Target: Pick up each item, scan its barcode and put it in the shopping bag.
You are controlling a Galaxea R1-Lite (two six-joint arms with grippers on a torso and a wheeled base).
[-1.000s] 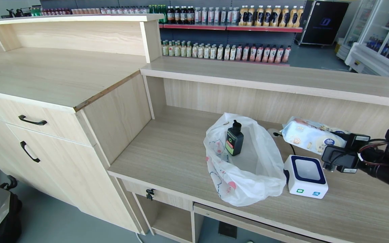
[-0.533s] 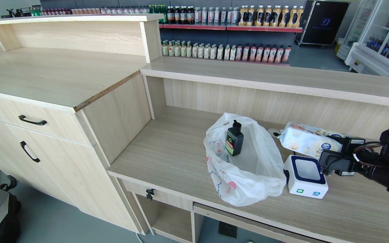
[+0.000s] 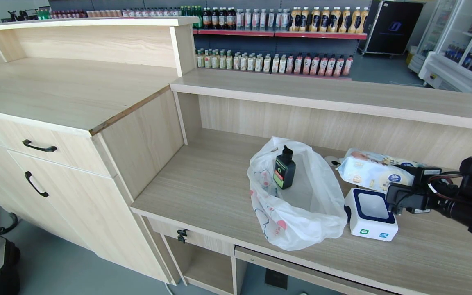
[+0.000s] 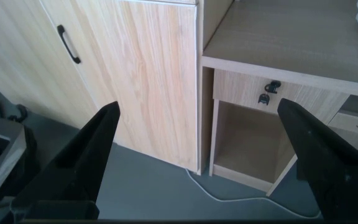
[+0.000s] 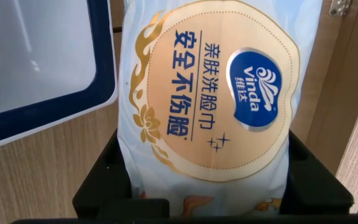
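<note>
A pale wood-grain tabletop (image 3: 219, 192) sits in a recess of a shop checkout counter. On it rests a crumpled, translucent white plastic shopping bag (image 3: 301, 221) with a printed pattern, its mouth open upward. Inside the bag stands a small black bottle (image 3: 284, 169) with a black cap and a green and red label, upright.

Just beside the bag, on the robot's right, is a white square barcode scanner (image 3: 370, 213) with a dark blue frame round its pale window, lying flat on the tabletop.

Just behind the scanner is a soft pale blue and white pack of tissues (image 3: 373, 171) with a gold-edged oval panel. The right gripper (image 3: 409, 183) is clenched on one end of this pack, a black finger on either side, while the free end points toward the bag. Whether the pack touches the tabletop cannot be told.

The left gripper (image 4: 197, 162) is held out in front of the counter, higher than the tabletop, over the grey floor (image 4: 154, 199), its two black fingers spread wide with nothing between them.
</note>
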